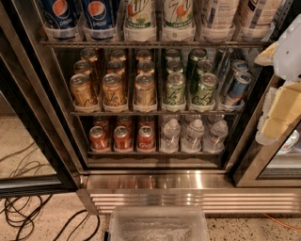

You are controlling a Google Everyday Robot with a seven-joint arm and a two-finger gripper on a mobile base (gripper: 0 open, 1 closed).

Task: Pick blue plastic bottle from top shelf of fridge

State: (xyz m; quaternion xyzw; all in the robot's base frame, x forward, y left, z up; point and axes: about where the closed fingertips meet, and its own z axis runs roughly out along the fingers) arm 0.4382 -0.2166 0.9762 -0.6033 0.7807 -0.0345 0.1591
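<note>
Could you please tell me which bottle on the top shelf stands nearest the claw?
The rightmost blue plastic bottle, at the row's right end; the claw is at the view's right edge, below and slightly right of it.

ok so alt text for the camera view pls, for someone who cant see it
An open drinks fridge seen from slightly above: its top shelf holds Pepsi bottles, 7up bottles and two pale blue-labelled bottles, with racks of cans and water bottles below. The robot's gripper sits at the right edge, level with the cans.
</note>
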